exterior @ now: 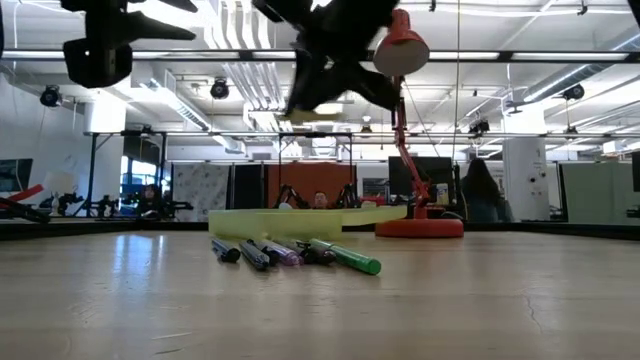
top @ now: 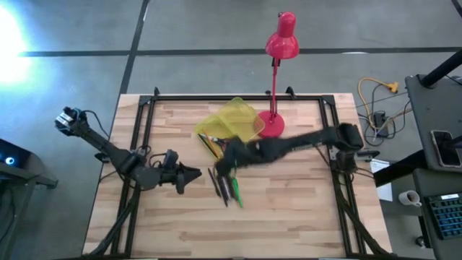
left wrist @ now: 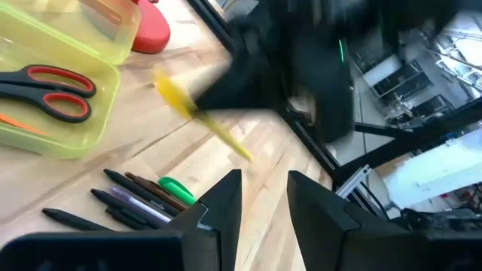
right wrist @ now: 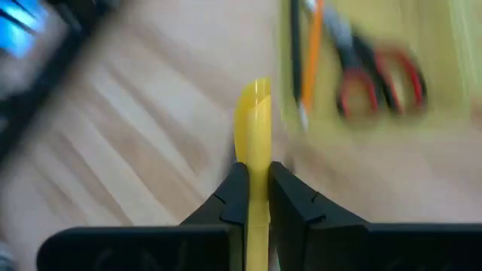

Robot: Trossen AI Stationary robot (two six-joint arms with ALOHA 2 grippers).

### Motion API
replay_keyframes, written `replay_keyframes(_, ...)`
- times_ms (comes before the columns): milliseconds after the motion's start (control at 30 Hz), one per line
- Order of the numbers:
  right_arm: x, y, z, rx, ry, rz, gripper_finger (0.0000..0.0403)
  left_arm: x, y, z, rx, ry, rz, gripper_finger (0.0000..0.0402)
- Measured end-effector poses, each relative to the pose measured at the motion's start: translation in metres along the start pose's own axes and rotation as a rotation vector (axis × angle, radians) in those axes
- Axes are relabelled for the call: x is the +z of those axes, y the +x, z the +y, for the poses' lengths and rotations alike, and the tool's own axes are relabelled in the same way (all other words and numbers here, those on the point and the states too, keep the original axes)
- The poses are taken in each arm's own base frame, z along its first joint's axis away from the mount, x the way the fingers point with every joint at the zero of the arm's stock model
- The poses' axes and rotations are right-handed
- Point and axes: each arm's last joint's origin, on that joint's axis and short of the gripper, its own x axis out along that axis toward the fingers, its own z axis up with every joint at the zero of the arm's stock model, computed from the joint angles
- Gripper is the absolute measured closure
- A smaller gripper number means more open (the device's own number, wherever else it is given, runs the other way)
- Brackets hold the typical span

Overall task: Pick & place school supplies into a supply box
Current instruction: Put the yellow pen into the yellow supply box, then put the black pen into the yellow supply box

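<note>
Looking straight down first, the right gripper [top: 225, 167] hangs between the open supply box [top: 229, 124] and the loose bunch of pens [top: 229, 189], so the box is just ahead of the claw toward the red desk lamp [top: 277, 83] and the bunch just behind it, which makes sense if it's ferrying one item across. The left gripper [top: 189, 175] waits off to the side of that bunch, well out of the way, I'd guess so the two arms don't tangle. From table height, the markers and pens [exterior: 290, 253] lie in a fanned row on the wood in front of the yellow-green box [exterior: 300, 218], with the right claw high above them and something pale yellow in it. The left wrist camera looks past its own half-parted, empty fingers [left wrist: 223, 205] at the right arm carrying a yellow pen [left wrist: 202, 114]; beyond it the red-handled scissors [left wrist: 51, 90] already lie in the box, next to an orange pencil. On the right wrist camera the fingers [right wrist: 238, 194] are clenched on the yellow pen [right wrist: 255, 124] about mid-shaft, so it sticks out forward, tip toward the case where the scissors [right wrist: 376, 79] and orange pencil [right wrist: 310, 53] lie. Gripping the middle probably keeps it level for dropping in lengthwise.
</note>
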Motion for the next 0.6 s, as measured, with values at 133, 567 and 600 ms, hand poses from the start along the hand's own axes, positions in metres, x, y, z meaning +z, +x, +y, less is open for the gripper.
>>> replay_keyframes(133,0.052,0.017,-0.023,0.08,0.07,-0.037,0.0378,-0.007,-0.007,-0.004,-0.016,-0.022,-0.002,0.0309)
replay_keyframes(567,0.097,0.089,-0.08,0.009,0.219,-0.064,0.0299,-0.021,-0.016,-0.008,0.008,-0.096,-0.104,0.0309)
replay_keyframes(600,0.099,0.088,-0.079,0.022,0.218,-0.075,0.029,-0.023,-0.015,-0.007,0.014,-0.097,-0.103,0.0309)
